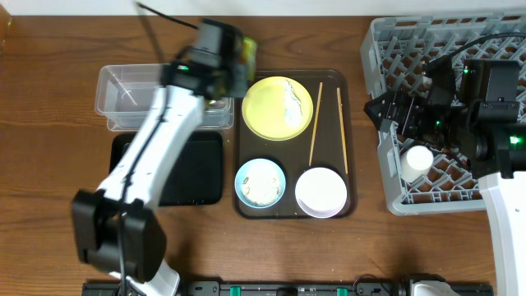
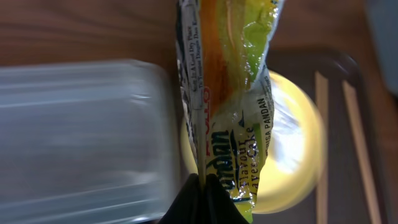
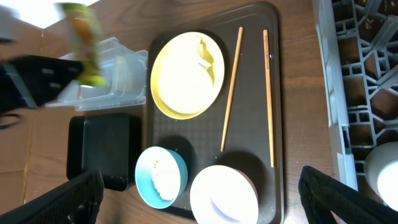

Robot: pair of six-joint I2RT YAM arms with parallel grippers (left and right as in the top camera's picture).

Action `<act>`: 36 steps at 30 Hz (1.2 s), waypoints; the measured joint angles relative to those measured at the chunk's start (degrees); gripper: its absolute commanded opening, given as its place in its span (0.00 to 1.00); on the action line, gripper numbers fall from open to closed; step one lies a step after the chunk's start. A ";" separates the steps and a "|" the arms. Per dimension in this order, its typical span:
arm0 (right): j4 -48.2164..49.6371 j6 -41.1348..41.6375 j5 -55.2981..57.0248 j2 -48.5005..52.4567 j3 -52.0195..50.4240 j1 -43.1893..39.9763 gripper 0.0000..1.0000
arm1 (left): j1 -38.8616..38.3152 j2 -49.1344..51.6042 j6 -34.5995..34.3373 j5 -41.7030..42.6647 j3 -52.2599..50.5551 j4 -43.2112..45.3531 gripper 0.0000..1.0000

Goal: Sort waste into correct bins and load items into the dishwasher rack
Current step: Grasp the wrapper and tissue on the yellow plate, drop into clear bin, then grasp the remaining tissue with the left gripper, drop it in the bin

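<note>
Left gripper (image 2: pixel 202 186) clamped on snack wrapper (image 2: pixel 230 93) between clear tub (image 1: pixel 123 90) and yellow plate (image 1: pixel 263 111); right gripper (image 3: pixel 208 196) jaws spread wide, empty, at rack (image 1: pixel 394 49) edge

White arm links (image 1: pixel 164 131), black joints (image 1: pixel 115 234), black cable (image 1: pixel 156 16), green LEDs (image 1: pixel 516 141).

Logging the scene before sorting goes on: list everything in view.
clear tub: one, transparent, far left
black tray: one, black, beside the tub
serving tray: one, dark brown, centre
plate: one, pale yellow, on serving tray
crumpled paper: one, white, on plate
snack wrapper: one, green-and-orange, aloft between tub and plate
chopsticks: two, wooden, on serving tray
blue bowl: one, light blue, on serving tray, holding rice
white bowl: one, white, on serving tray
rack: one, grey, far right
cup: one, white, in rack
left jaws: pair, black, shut on wrapper
right jaws: pair, black, open, over rack
</note>
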 measured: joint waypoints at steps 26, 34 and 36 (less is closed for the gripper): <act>-0.85 0.00 0.68 0.04 0.00 0.00 0.98 | -11.80 14.16 1.95 6.10 -0.07 16.61 0.55; -2.08 0.00 0.68 0.04 0.00 0.00 0.98 | -12.76 24.17 -3.13 7.23 -0.22 19.02 0.35; -2.14 0.00 0.68 0.04 0.00 0.02 0.98 | -12.81 24.35 -4.20 8.50 -0.28 19.02 0.20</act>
